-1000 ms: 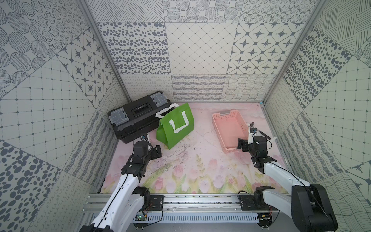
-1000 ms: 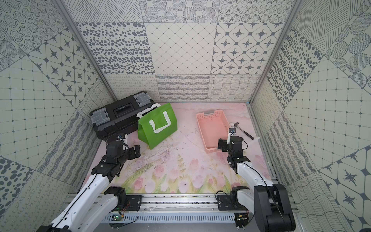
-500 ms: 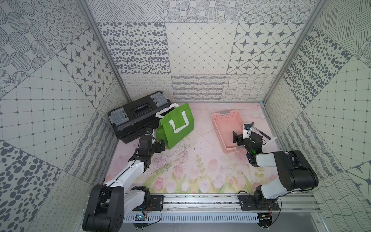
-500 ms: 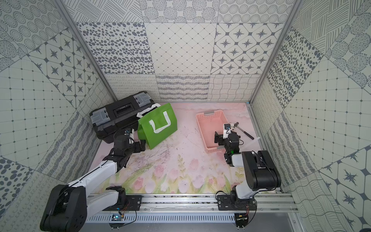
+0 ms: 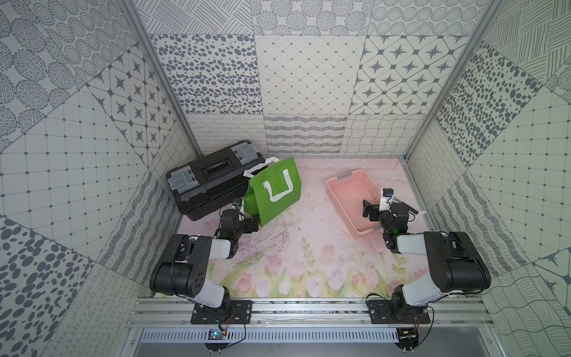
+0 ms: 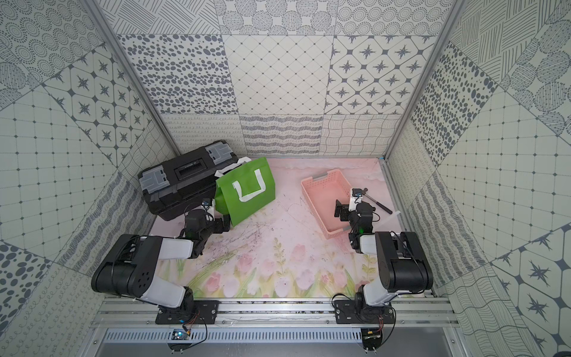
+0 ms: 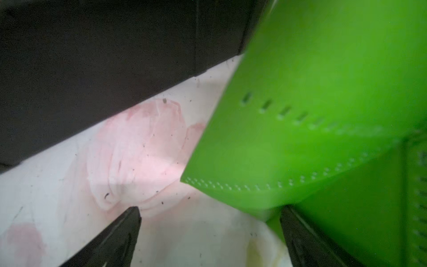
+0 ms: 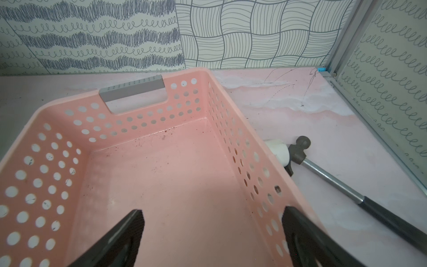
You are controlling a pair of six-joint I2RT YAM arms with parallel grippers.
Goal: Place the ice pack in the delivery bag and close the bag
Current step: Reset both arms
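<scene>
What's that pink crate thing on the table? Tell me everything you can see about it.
The pink basket is a rectangular open bin of glossy-looking plastic, its walls punched with round holes. A grey bar tops the handle cut-out in its far end wall. It sits upright and empty on the floral table, floor speckled with dirt. The open right gripper hovers over its near end; a hammer lies just outside one long wall.

left arm (image 5: pixel 216 248), right arm (image 5: pixel 411 244): black joint housings, white link shells, black tapered jaws, thin black cables.
</scene>
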